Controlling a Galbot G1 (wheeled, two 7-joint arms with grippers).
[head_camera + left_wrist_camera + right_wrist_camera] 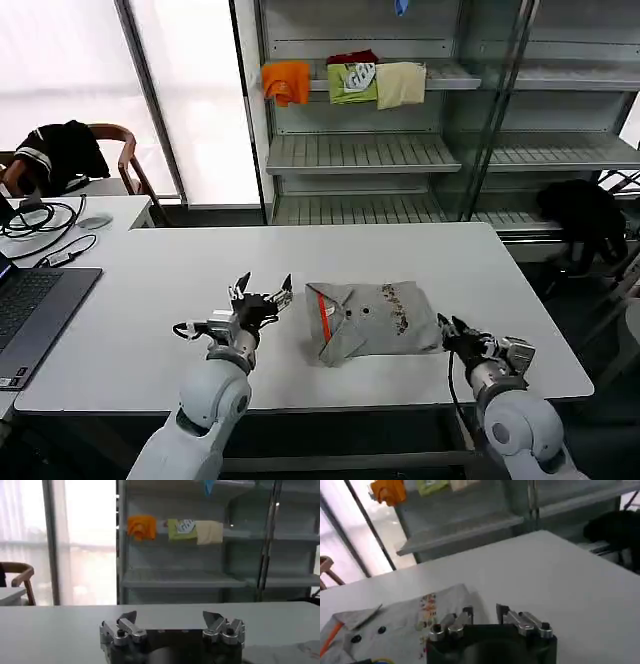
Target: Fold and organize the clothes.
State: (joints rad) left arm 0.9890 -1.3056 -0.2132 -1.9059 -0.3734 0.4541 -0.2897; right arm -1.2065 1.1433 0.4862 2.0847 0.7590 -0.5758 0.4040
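I see bare table (300, 250) ahead of both jaws; folded shirt (368, 318) lies between them; laptop (35, 310) well outside left jaws.

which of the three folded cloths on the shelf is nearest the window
The orange cloth, at the robot's-left end of the row; the green cloth sits in the middle and the cream cloth farthest from the window.

My left claw (170, 621) hangs over the white table (60, 630), its two fingers (129, 624) spread wide apart with nothing between them. Past the table stands a grey shelf (182, 580). On the shelf lie an orange cloth (141, 526), a green cloth (181, 529) and a cream cloth (209, 531).
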